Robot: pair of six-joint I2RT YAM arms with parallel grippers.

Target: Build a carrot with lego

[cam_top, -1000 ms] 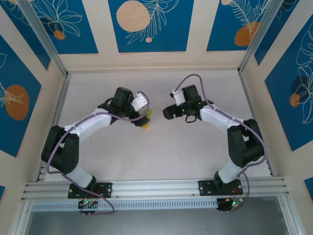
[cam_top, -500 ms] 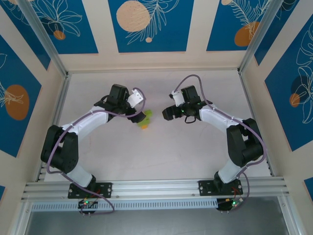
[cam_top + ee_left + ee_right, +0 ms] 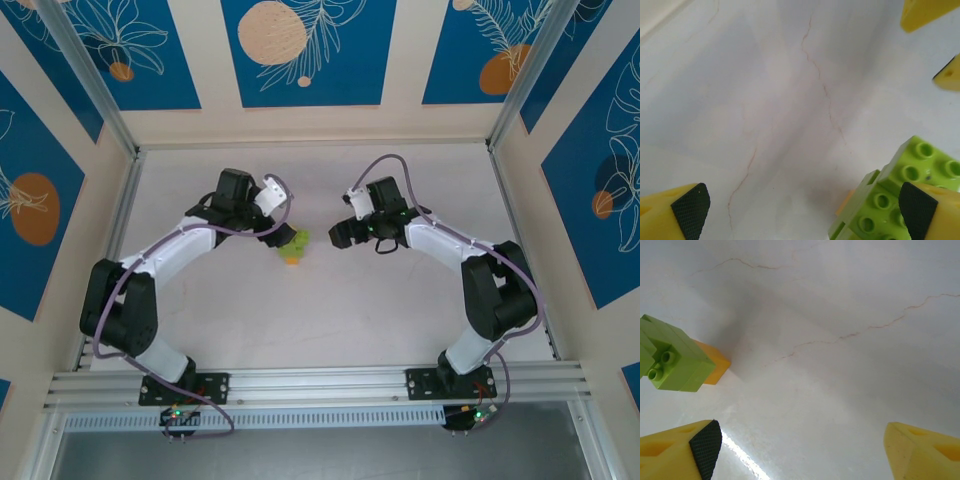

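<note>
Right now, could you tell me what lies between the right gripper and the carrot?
Only bare table separates the right gripper from the carrot; the top view shows it.

The carrot (image 3: 294, 244) has a lime-green studded top and an orange brick (image 3: 715, 369) as its tip. The counter (image 3: 330, 310) is white with faint reddish-brown veins. The left hand (image 3: 804, 210) and right hand (image 3: 802, 445) have yellow fingers (image 3: 920, 445) with black cross-hatched pads (image 3: 690, 210). The wall panels (image 3: 300, 50) are blue with orange discs and white leaf outlines.

Open table (image 3: 330, 300) around the carrot (image 3: 294, 245)
</note>
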